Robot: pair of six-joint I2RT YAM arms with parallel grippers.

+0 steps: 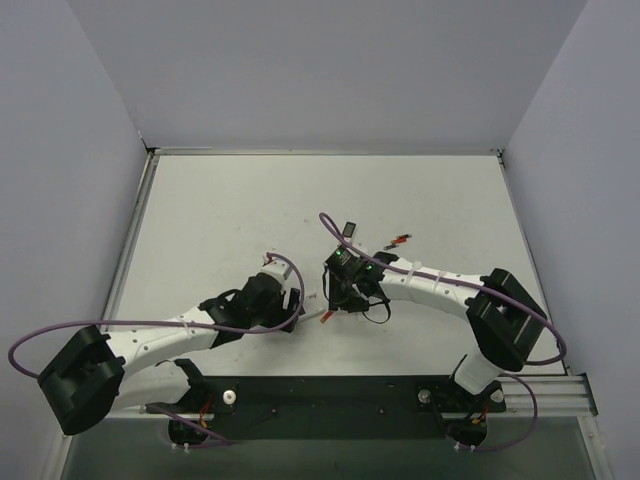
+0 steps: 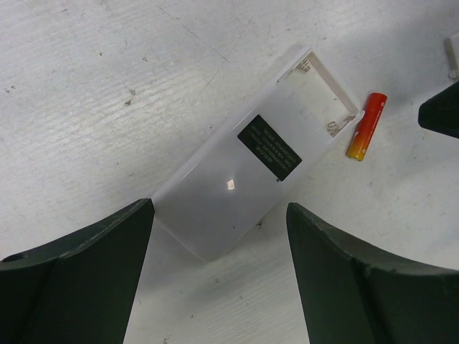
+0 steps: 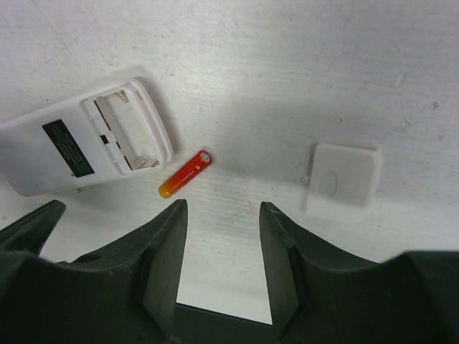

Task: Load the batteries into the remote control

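The white worktop (image 1: 220, 220) is boxed in by pale grey walls (image 1: 90, 120) on 3 sides. The left arm (image 1: 160, 340) and the right arm (image 1: 440, 285) both reach in from the near edge, and their wrists almost meet near the middle.

The left gripper (image 2: 219, 208) is spread wide and holds nothing. Its 2 dark fingers (image 2: 79, 279) flank the near end of the remote control (image 2: 237, 179), and a thin strip of worktop shows beside the right-hand finger. On the other side I cannot tell whether the fingertip touches the remote's corner.

The right gripper (image 3: 219, 211) is about half open and has nothing in it, with only bare worktop between its fingers (image 3: 161, 236). It hangs above the worktop just on the near side of the battery.

The remote control lies flat on the worktop between the 2 wrists, with its white back up and a small dark label (image 2: 270, 147) showing. The compartment (image 2: 319, 97) at its far end is uncovered and holds no cells, and a spring shows in 1 corner.

The square white battery cover (image 3: 341, 179) lies flat on the worktop, apart from the remote and on the other side of the battery.

1 battery (image 3: 186, 173), red fading to yellow, lies on the worktop just beside the open end of the remote, close to it but outside it.

Thin reddish bits (image 1: 398, 240) lie beyond the right arm, too small to name.
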